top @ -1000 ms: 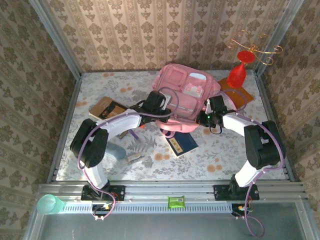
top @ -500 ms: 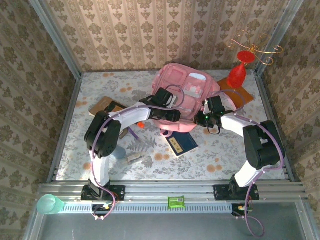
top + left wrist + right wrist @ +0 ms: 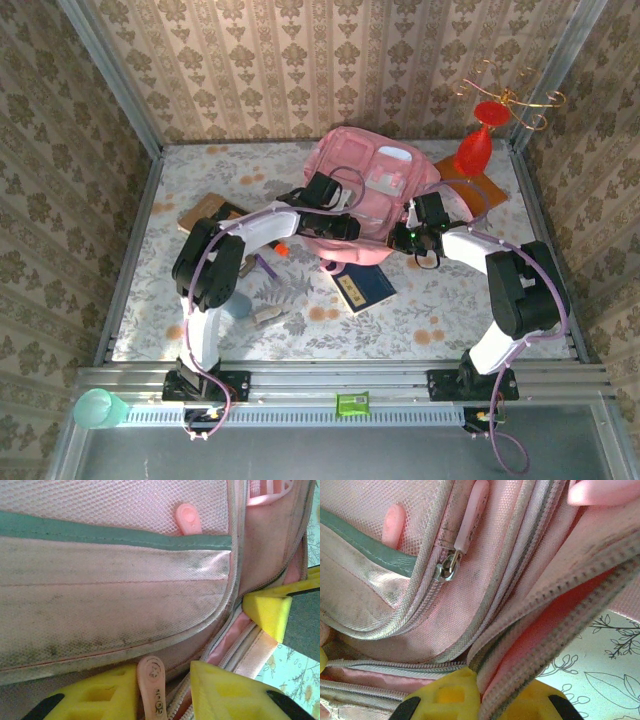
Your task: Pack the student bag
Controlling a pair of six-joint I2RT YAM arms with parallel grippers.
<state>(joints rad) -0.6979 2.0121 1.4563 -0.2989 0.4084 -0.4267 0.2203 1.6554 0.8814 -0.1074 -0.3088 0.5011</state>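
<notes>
The student bag [image 3: 365, 175] is a big pink backpack lying at the back middle of the table, its front pockets facing up. My left gripper [image 3: 343, 228] is at the bag's near edge. In the left wrist view its yellow jaws [image 3: 164, 672] stand open, with a pink zipper pull [image 3: 152, 687] against the left finger and a gap to the right one. My right gripper [image 3: 406, 238] is at the bag's near right corner. It is shut [image 3: 487, 685] on the bag's zipper edge [image 3: 545, 625], which is lifted so the pink lining shows.
A red goblet [image 3: 473, 150] stands on a brown book [image 3: 485, 192] at the back right, under a gold wire stand [image 3: 512, 98]. A blue book [image 3: 365, 288] lies just in front of the bag. Another book [image 3: 210, 215] and a small orange thing [image 3: 283, 247] lie to the left.
My left gripper has moved right and nearer along the bag's near edge, toward the right gripper. The right arm has barely moved and keeps its hold.
</notes>
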